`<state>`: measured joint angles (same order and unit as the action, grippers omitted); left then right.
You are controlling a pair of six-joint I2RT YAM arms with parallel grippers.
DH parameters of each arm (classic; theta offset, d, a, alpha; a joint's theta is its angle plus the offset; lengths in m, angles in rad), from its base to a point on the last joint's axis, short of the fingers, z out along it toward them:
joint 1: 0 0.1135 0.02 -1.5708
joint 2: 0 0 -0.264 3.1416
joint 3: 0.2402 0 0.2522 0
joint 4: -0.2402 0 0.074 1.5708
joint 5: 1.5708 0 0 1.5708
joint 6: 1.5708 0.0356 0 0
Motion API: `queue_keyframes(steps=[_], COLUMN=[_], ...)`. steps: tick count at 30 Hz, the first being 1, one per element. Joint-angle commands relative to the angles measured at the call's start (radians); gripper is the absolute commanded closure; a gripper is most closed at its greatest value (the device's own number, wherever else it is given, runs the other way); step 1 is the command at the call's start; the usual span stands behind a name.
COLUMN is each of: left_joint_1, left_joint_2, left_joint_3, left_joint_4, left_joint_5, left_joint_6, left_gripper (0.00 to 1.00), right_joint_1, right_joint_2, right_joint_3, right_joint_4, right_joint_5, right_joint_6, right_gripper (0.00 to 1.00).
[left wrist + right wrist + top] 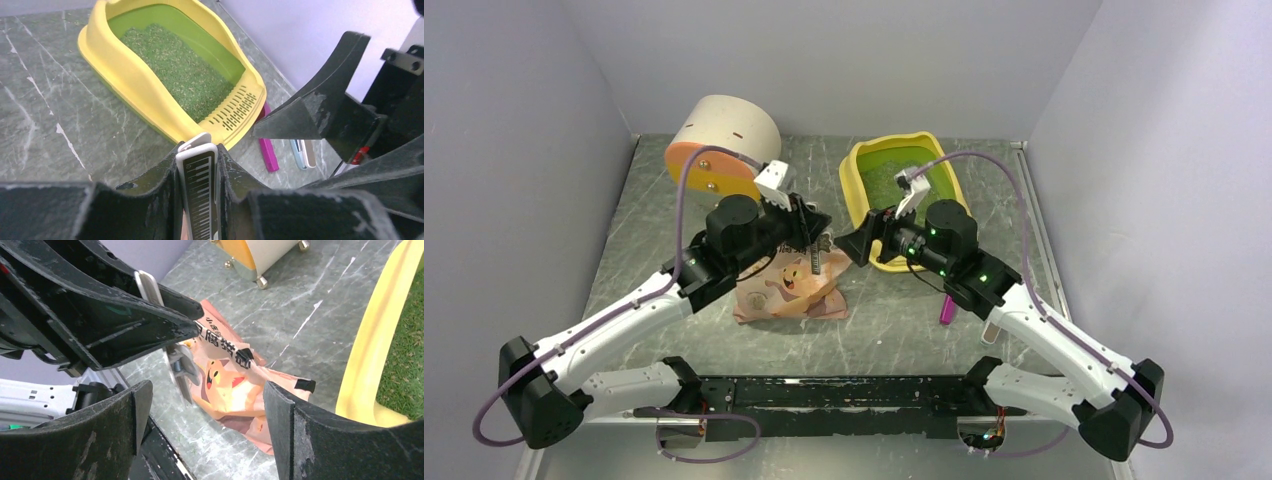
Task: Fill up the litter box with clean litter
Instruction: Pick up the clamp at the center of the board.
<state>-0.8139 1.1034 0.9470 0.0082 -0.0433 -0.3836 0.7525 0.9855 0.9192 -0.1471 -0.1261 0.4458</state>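
The yellow litter box (860, 190) stands at the back right and holds a layer of greenish litter (894, 180). It also shows in the left wrist view (135, 85) with the litter (180, 70). My left gripper (812, 225) is shut on a white bag clip (197, 185) with a black piano-key print. The clip (816, 262) hangs over the pink cat-print bag (789, 290), which lies flat. My right gripper (852, 245) is open and empty, facing the left one just right of the clip. In the right wrist view its fingers (285, 420) frame the bag (235, 385).
A cream-and-orange cylindrical container (722, 145) lies at the back left. A magenta scoop (947, 308) lies on the table right of the bag, under my right arm. A pale blue and beige object (302, 152) lies beside it. Walls close in both sides.
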Motion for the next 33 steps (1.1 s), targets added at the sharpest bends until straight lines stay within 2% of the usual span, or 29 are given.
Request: queue_keyframes(steps=[1, 5, 9, 13, 16, 19, 23, 27, 29, 31, 33], left_joint_1=[0.032, 0.066, 0.071, 0.073, 0.073, 0.075, 0.075, 0.076, 0.078, 0.08, 0.083], left_joint_2=[-0.073, -0.117, -0.12, -0.137, -0.142, -0.158, -0.173, -0.188, -0.205, -0.212, -0.207], left_joint_3=[-0.025, -0.055, -0.065, -0.126, -0.129, -0.14, -0.154, -0.173, -0.194, -0.196, -0.183], left_joint_4=[0.016, -0.004, -0.051, 0.036, 0.043, 0.068, 0.086, 0.111, 0.147, 0.142, 0.127], left_joint_5=[-0.037, -0.046, -0.034, -0.003, 0.001, 0.009, 0.011, 0.017, 0.017, 0.005, 0.006], left_joint_6=[-0.095, -0.18, -0.272, -0.361, -0.38, -0.396, -0.398, -0.391, -0.392, -0.389, -0.382], left_gripper=[0.95, 0.95, 0.95, 0.95, 0.95, 0.95, 0.95, 0.95, 0.95, 0.95, 0.95], right_joint_1=[-0.009, -0.009, -0.009, -0.008, -0.008, -0.007, -0.008, -0.008, -0.01, -0.011, -0.013], right_joint_2=[0.061, 0.085, 0.121, 0.182, 0.198, 0.202, 0.22, 0.221, 0.222, 0.231, 0.242], right_joint_3=[0.035, 0.024, 0.033, 0.073, 0.095, 0.098, 0.113, 0.112, 0.112, 0.121, 0.13], right_joint_4=[0.024, 0.14, 0.235, 0.278, 0.244, 0.228, 0.197, 0.193, 0.192, 0.188, 0.191], right_joint_5=[-0.107, -0.263, -0.346, -0.452, -0.375, -0.363, -0.374, -0.391, -0.395, -0.415, -0.456], right_joint_6=[-0.024, 0.021, 0.0, -0.003, -0.018, -0.024, -0.019, -0.002, 0.009, 0.014, 0.021], right_gripper=[0.16, 0.16, 0.16, 0.22, 0.29, 0.37, 0.29, 0.29, 0.36, 0.53, 0.63])
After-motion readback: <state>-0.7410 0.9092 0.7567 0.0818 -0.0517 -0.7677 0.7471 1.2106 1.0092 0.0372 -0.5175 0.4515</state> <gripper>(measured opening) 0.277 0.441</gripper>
